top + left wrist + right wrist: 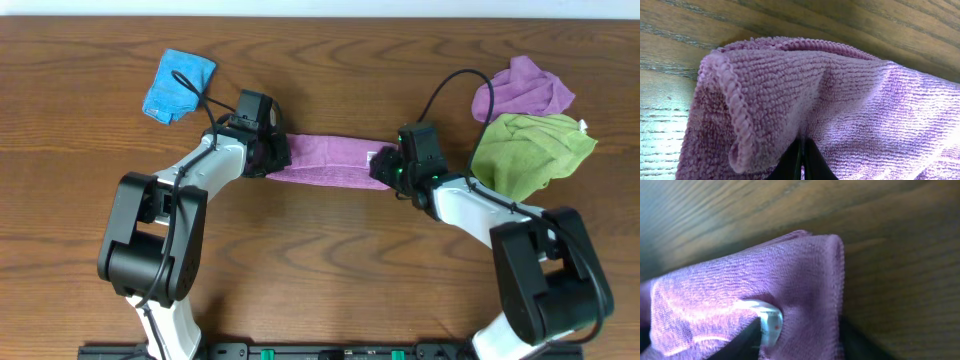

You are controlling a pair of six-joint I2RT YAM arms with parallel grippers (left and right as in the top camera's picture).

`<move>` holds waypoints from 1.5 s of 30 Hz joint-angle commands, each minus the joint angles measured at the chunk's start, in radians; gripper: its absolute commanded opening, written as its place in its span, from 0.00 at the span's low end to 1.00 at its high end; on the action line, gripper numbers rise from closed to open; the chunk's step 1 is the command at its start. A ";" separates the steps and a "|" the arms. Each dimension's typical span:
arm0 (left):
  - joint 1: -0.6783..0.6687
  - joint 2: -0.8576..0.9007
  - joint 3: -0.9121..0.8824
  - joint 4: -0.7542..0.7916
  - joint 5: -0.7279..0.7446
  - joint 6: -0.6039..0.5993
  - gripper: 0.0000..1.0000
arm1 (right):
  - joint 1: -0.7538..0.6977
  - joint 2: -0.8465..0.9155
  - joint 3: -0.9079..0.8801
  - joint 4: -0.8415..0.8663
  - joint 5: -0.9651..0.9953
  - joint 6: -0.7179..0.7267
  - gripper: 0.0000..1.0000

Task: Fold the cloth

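The left tool [272, 152] is pinching an end of the purple cloth [325, 158] and the right tool is closing on the other; they should then be travelling together, holding it taut with edges matched.

Mid-table barred by long purple terry cloth strip [325, 160], pinched at its left end by left gripper [272, 156], with right gripper [383, 166] closing on its right end. Wooden table [330, 260] bare in front of strip, between left arm [200, 165] and right arm [470, 205]; bare also behind strip, centre. Far left: crumpled blue microfibre cloth [178, 85], near left arm. Far right: bunched green cloth [530, 150] just beside right arm, touching crumpled purple cloth [522, 88] behind it; tight there
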 commanded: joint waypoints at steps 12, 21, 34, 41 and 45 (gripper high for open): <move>0.031 0.019 -0.001 -0.057 -0.048 0.014 0.06 | 0.049 -0.118 0.012 0.099 -0.014 -0.124 0.01; 0.035 0.019 0.003 -0.059 -0.047 0.013 0.06 | 0.173 -0.166 0.083 0.103 0.031 -0.146 0.01; 0.035 0.019 0.004 -0.056 -0.025 0.010 0.06 | 0.314 -0.003 0.252 0.106 0.106 -0.192 0.01; 0.051 0.006 0.021 -0.085 0.029 0.011 0.06 | 0.359 0.050 0.268 0.126 0.106 -0.192 0.01; 0.074 -0.027 0.024 -0.086 0.091 0.011 0.06 | 0.377 0.076 0.268 0.157 0.106 -0.195 0.01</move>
